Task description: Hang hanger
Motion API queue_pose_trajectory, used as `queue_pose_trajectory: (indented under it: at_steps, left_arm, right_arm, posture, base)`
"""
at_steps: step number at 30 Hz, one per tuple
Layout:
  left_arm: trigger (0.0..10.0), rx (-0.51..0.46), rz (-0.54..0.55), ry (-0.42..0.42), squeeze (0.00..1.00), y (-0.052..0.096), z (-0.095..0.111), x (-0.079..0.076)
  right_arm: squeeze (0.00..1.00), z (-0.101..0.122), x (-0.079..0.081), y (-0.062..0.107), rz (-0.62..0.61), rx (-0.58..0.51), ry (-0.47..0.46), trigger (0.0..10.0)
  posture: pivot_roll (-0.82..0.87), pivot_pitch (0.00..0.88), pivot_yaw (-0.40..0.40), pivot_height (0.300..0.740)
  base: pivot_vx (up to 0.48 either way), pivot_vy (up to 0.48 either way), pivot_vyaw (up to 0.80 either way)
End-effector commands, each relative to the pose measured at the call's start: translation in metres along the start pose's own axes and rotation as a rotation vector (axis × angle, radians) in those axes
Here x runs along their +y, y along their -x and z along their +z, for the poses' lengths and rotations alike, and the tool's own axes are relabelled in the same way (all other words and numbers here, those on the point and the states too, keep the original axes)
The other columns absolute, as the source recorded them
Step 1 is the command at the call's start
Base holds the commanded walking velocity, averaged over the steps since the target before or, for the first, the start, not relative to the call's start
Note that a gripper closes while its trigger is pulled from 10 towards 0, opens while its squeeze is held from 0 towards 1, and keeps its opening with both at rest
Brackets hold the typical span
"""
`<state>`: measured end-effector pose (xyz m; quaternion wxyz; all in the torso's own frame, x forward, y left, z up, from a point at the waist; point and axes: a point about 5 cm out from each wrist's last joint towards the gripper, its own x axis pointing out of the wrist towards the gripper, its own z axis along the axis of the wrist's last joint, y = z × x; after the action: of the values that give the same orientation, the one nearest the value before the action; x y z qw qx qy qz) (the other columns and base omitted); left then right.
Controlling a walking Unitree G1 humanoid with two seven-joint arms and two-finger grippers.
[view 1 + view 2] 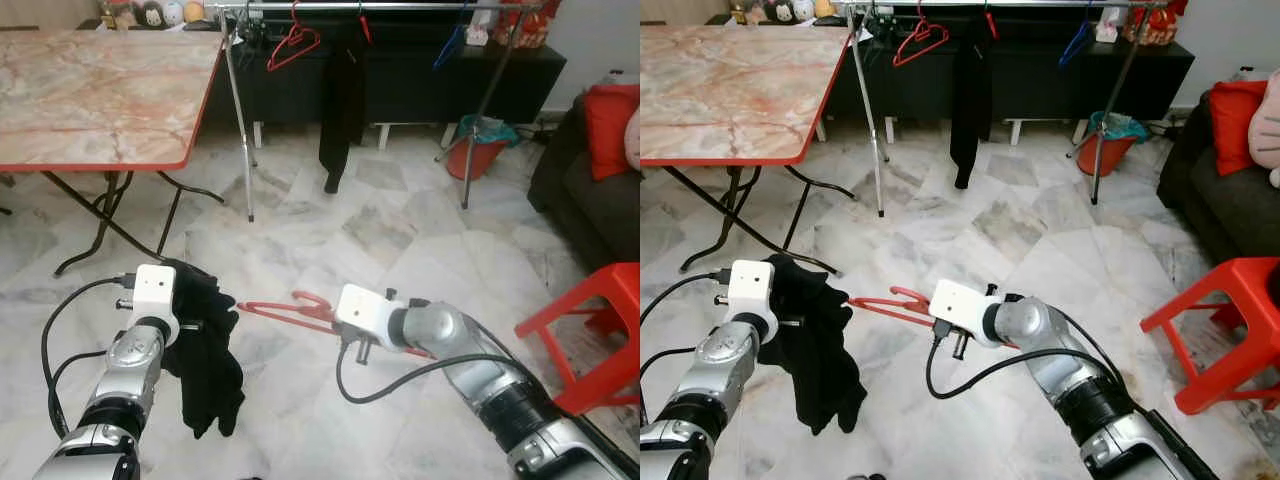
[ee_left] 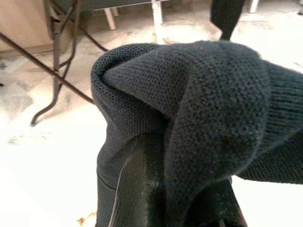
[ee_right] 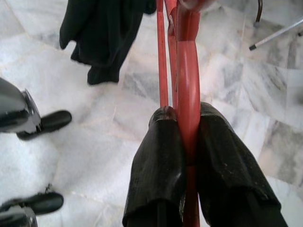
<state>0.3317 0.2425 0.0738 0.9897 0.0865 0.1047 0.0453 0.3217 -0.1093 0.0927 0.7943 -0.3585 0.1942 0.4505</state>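
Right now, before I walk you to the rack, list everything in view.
Red hanger: one, held between both arms, its end just beside the garment.
Black garment: one, draped over the left gripper.
Clothes rack: one, metal, ahead past the table.
Hanging black clothing: one, on the rack.
Empty hangers: one red, one blue, on the rack.
Folding table: one, marble-look top, red edge, front left.
Red stool: one, right.
Dark sofa: one, red cushion, far right.
Left gripper: under the garment.
Right gripper: fingers clamped on the hanger.
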Motion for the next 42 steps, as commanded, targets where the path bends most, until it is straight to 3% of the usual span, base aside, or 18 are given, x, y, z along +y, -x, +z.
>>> queue_pose_trajectory:
  at_steps: [1,3,5,6,7,8,10,13,14,15,16,20,29,38,42]
  left_arm:
    - [0.0,0.006,0.060,-0.023,0.00,0.001,-0.001,0.010]
    - [0.0,0.017,0.096,-0.027,0.00,0.002,-0.003,0.014]
    - [0.0,-0.018,0.114,-0.051,0.00,0.006,-0.003,0.017]
    - [0.0,-0.018,0.114,-0.051,0.00,0.006,-0.003,0.017]
    - [2.4,-0.071,0.078,-0.040,0.00,0.008,0.002,0.013]
    - [10.0,-0.108,0.063,-0.042,0.00,0.009,0.005,0.011]
    - [10.0,-0.165,0.041,-0.017,0.00,0.014,0.008,0.007]
    - [10.0,-0.204,0.028,-0.029,0.00,0.021,0.009,0.006]
    - [10.0,-0.204,0.028,-0.029,0.00,0.021,0.009,0.006]
    - [10.0,-0.219,0.026,-0.022,0.00,0.024,0.009,0.005]
    - [10.0,-0.259,-0.008,-0.010,0.00,0.032,0.012,-0.003]
    - [10.0,-0.304,-0.048,0.005,0.00,0.042,0.019,-0.017]
    - [10.0,-0.358,-0.036,0.077,0.00,0.051,0.030,-0.031]
    - [10.0,-0.368,-0.030,0.097,0.00,0.047,0.037,-0.030]
    - [10.0,-0.374,-0.035,0.114,0.00,0.042,0.045,-0.035]
  right_arm:
    - [0.00,-0.005,-0.005,0.003,-0.010,0.024,0.004,0.0]
    - [0.00,-0.008,-0.007,0.005,-0.032,0.027,-0.020,0.0]
    - [0.00,-0.018,-0.012,0.009,-0.123,0.031,-0.129,0.0]
    - [0.00,-0.018,-0.012,0.009,-0.123,0.031,-0.129,0.0]
    - [0.00,-0.026,-0.018,0.012,-0.241,0.033,-0.208,6.6]
    - [0.00,-0.030,-0.023,0.014,-0.328,0.013,-0.268,10.0]
    - [0.00,-0.037,-0.026,0.019,-0.472,-0.048,-0.379,10.0]
    - [0.00,-0.042,-0.022,0.024,-0.582,-0.140,-0.519,10.0]
    - [0.00,-0.042,-0.022,0.024,-0.582,-0.140,-0.519,10.0]
    - [0.00,-0.046,-0.018,0.027,-0.627,-0.163,-0.570,10.0]
    - [0.00,-0.051,-0.002,0.034,-0.731,-0.205,-0.635,10.0]
    - [0.00,-0.057,0.015,0.043,-0.852,-0.246,-0.717,10.0]
    - [0.00,-0.057,0.018,0.056,-1.029,-0.319,-0.800,10.0]
    - [0.00,-0.051,0.018,0.051,-1.028,-0.342,-0.799,10.0]
    - [0.00,-0.041,0.012,0.053,-1.034,-0.413,-0.796,10.0]
  posture:
    - [0.02,0.058,-0.042,0.740]
    - [0.03,0.061,-0.040,0.740]
    - [0.05,0.051,-0.041,0.740]
    - [0.05,0.051,-0.041,0.740]
    - [0.06,0.048,-0.041,0.740]
    - [0.06,0.046,-0.040,0.740]
    - [0.07,0.035,-0.036,0.740]
    - [0.07,0.020,-0.029,0.740]
    - [0.07,0.020,-0.029,0.740]
    - [0.07,0.016,-0.029,0.740]
    - [0.08,0.000,-0.025,0.740]
    - [0.08,0.000,-0.017,0.740]
    - [0.11,0.000,-0.003,0.740]
    - [0.10,0.000,-0.001,0.740]
    - [0.07,0.000,-0.012,0.740]
  base:
    - [0.000,0.000,0.00]
    - [0.000,0.000,0.00]
    - [0.000,0.000,0.00]
    - [0.000,0.000,0.00]
    - [0.000,0.000,0.00]
    - [0.000,0.000,0.00]
    - [0.000,0.000,0.00]
    - [0.000,0.000,0.00]
    - [0.000,0.000,0.00]
    - [0.000,0.000,0.00]
    - [0.000,0.000,0.00]
    - [0.000,0.000,0.00]
    - [0.000,0.000,0.00]
    - [0.000,0.000,0.00]
    - [0.000,0.000,0.00]
